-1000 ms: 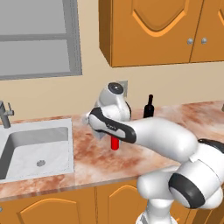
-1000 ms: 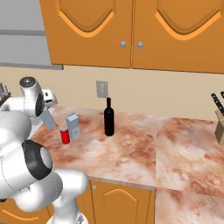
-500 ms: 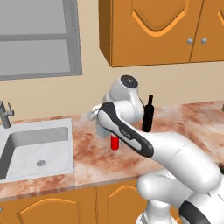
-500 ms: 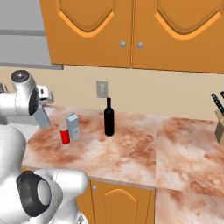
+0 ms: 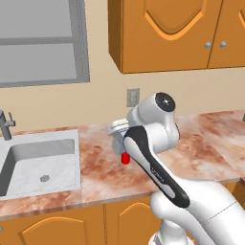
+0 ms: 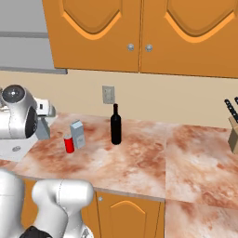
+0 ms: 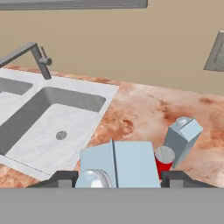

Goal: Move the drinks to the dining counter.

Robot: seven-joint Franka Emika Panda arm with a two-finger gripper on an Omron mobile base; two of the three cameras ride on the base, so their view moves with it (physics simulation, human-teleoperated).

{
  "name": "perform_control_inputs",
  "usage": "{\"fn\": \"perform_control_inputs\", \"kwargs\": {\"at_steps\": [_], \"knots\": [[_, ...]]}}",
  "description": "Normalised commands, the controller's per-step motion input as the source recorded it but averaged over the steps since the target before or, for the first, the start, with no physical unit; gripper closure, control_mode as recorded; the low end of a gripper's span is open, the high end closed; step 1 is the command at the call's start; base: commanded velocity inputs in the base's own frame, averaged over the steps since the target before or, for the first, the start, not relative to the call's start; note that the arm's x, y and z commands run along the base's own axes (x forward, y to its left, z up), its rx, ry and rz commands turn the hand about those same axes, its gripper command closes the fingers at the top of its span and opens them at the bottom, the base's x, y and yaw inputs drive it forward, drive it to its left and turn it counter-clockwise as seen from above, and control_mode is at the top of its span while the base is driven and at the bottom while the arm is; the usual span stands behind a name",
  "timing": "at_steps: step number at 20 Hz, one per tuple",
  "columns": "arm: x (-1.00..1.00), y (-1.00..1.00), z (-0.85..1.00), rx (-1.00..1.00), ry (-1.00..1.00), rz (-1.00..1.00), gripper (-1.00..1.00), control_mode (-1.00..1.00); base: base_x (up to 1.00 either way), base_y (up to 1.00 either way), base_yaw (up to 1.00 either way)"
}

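Between the two dark fingertips [image 7: 65, 177] my gripper [image 7: 119, 177] is shut on a grey-blue carton [image 7: 127, 162], held above the marble counter beside the sink. The same held carton [image 6: 42, 129] hangs under the hand in the right base view. On the counter stand a second grey-blue carton [image 6: 77, 134], a short red can [image 6: 69, 143] in front of it, and a slim black bottle [image 6: 115, 125] to their right. From the left base view the red can [image 5: 125, 158] peeks out past the arm, just below the gripper [image 5: 117, 131]. The dining counter is out of view.
A white sink [image 5: 40, 160] with a grey faucet [image 7: 37, 54] is set into the counter left of the drinks. A wall outlet [image 6: 108, 94] sits behind the bottle. A knife block [image 6: 232, 135] stands at the far right. Orange cabinets hang overhead.
The arm has swung round and its upper links have come nearer to the left camera, now covering the black bottle there. The can, second carton and bottle have stayed put.
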Motion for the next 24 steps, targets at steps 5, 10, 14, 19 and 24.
{"fn": "perform_control_inputs", "kwargs": {"at_steps": [5, 10, 14, 19, 24], "knots": [[-0.37, -0.37, 0.38, 0.1, 0.01, -0.09, 1.0, -1.0, 0.0, 0.0, 0.0], [-0.51, -0.37, 0.68, 0.12, -0.01, -0.11, 1.0, -1.0, 0.0, 0.0, 0.0], [-0.52, -0.26, 0.81, 0.09, 0.0, -0.14, 1.0, -1.0, 0.0, 0.0, 0.0], [-0.42, -0.25, 0.65, 0.03, 0.2, -0.23, 1.0, -1.0, 0.0, 0.0, 0.0], [-0.39, -0.31, 0.53, 0.08, 0.24, -0.16, 1.0, -1.0, 0.0, 0.0, 0.0]]}}
